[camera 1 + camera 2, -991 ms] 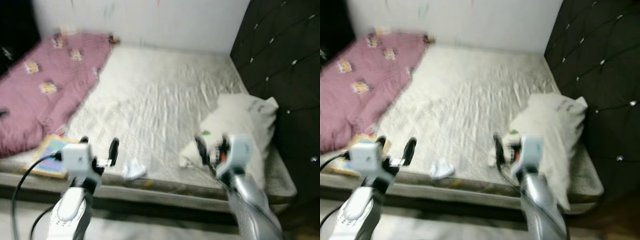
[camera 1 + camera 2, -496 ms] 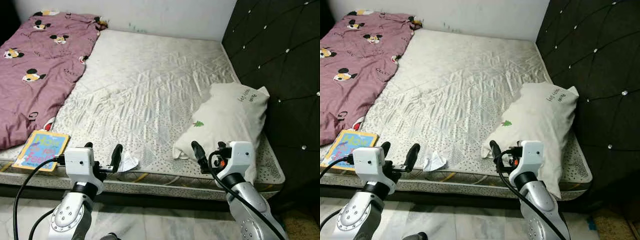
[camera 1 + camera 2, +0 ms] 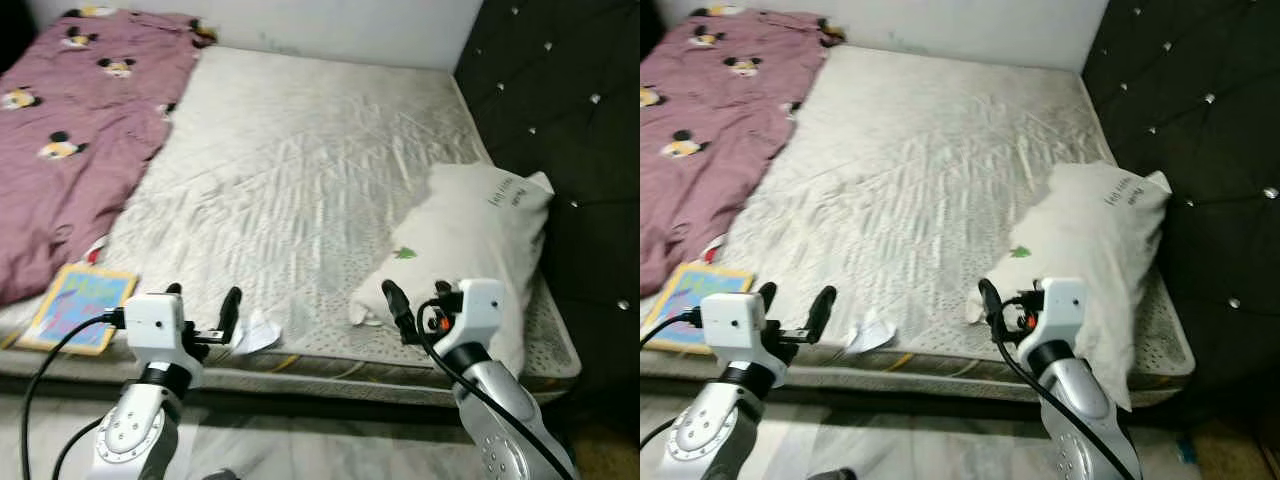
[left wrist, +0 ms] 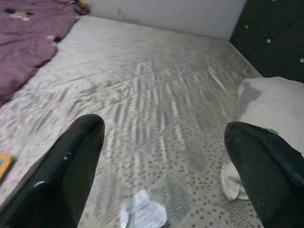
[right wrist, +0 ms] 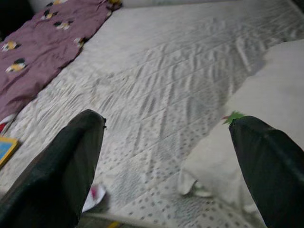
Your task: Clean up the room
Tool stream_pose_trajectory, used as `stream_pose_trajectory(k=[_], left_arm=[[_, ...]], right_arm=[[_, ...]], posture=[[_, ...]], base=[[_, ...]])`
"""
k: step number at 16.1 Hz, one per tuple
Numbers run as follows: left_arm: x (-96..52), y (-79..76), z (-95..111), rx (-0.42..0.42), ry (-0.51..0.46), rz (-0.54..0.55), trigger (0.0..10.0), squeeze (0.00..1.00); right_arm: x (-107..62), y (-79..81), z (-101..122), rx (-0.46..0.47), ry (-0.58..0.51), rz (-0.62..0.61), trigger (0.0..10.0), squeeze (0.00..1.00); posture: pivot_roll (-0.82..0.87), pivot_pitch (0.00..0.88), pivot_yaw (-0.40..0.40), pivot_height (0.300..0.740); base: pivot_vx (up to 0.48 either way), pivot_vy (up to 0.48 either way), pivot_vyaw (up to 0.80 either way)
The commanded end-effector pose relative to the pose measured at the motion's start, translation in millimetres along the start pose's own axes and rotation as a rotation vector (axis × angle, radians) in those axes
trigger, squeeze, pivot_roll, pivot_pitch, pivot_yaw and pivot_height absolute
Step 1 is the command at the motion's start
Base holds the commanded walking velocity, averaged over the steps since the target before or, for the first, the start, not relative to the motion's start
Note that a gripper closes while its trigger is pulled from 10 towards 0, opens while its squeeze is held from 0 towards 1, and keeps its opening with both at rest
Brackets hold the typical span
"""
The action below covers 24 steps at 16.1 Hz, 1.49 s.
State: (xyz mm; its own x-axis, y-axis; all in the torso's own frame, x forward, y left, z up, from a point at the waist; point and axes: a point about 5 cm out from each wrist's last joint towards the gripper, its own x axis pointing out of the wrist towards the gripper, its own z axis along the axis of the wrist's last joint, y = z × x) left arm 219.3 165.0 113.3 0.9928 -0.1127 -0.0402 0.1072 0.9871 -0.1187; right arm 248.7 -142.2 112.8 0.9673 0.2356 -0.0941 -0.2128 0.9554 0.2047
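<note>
Looking down through the head camera, you had the robot at the foot of a bare mattress; the left gripper hung over its near edge with the two black fingers spread and holding nothing, and the right gripper hung near the lower corner of a white pillow, though from that angle you could not tell how its fingers stood; a crumpled white scrap of paper lay on the mattress edge just beside the left gripper's inner finger; a colourful picture book lay at the left near corner, partly beside a purple blanket printed with cartoon mice; a dark tufted headboard stood along the right. In the left wrist view you had both fingers wide apart, with the paper scrap lying low between them and the pillow near the other finger. In the right wrist view you had the fingers likewise released and apart, the pillow's corner and its small green mark between them, the blanket far off.
</note>
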Motion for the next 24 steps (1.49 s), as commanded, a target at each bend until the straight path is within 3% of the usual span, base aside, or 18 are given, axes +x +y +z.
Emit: stream_pose_trajectory(k=[1, 11, 24], left_arm=[[0.2, -5.6, 1.0, -0.009, -0.001, -0.017, 10.0, 0.00], [1.7, -6.4, -1.5, -0.011, 0.018, -0.018, 10.0, 0.00], [4.5, -6.7, -0.8, -0.022, 0.017, -0.017, 10.0, 0.00]], right_arm=[[-4.7, -6.0, 0.3, -0.005, 0.006, -0.025, 10.0, 0.00], [-3.8, -7.1, -0.4, -0.002, 0.015, -0.026, 10.0, 0.00], [-1.8, -7.5, 0.9, -0.007, 0.013, -0.028, 10.0, 0.00]], posture=[[-0.04, 0.140, -0.097, 0.740], [-0.04, 0.130, -0.101, 0.740], [-0.04, 0.133, -0.104, 0.740]], base=[[0.296, 0.000, 0.00], [0.083, 0.000, 0.00], [0.000, 0.480, 0.00]])
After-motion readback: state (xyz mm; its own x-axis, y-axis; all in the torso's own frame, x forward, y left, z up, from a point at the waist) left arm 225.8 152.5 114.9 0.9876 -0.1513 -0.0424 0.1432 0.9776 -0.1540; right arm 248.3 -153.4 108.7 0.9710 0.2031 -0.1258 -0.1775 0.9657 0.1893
